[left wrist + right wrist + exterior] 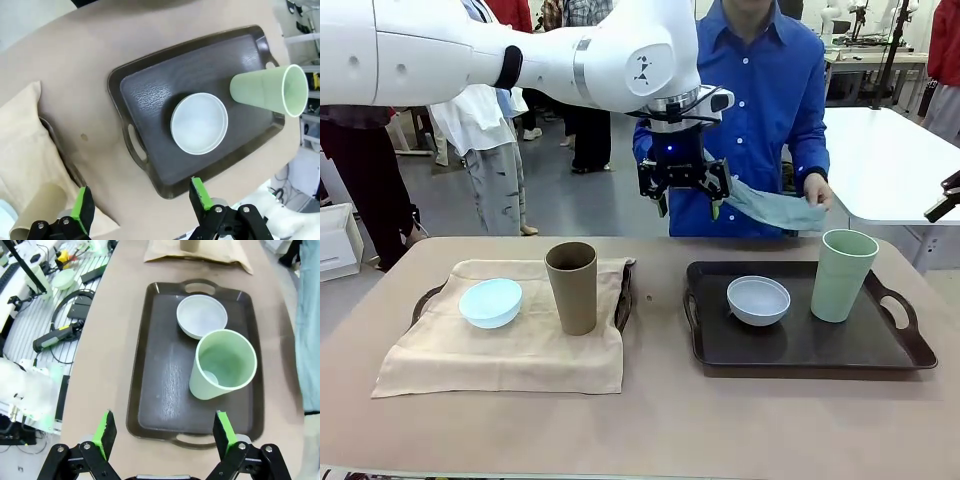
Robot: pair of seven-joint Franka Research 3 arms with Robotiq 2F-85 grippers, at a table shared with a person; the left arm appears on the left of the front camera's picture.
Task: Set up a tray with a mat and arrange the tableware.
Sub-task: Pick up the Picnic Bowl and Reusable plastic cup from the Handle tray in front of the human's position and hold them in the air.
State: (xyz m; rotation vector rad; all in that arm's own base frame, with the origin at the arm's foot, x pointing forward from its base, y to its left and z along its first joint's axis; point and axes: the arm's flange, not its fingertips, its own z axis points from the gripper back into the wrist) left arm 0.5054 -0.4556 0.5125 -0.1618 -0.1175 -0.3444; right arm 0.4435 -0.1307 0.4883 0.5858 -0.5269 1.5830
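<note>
Beige mat [510,345] covers the left tray [425,300] and carries the pale blue bowl [491,302] at 9 o'clock of the brown cup [572,287]. The dark tray [820,345] lies bare under the white bowl [758,299] and, at its 3 o'clock, the pale green cup [843,275]. The left gripper [689,208] hangs raised, jaws apart. At its 3 o'clock a person's hand [817,190] offers a grey-blue cloth [770,207], probably the second mat. The right gripper [164,429] hovers to the right of the dark tray, jaws apart. Hazard: laying the cloth before clearing the tray may topple the tall cup.
</note>
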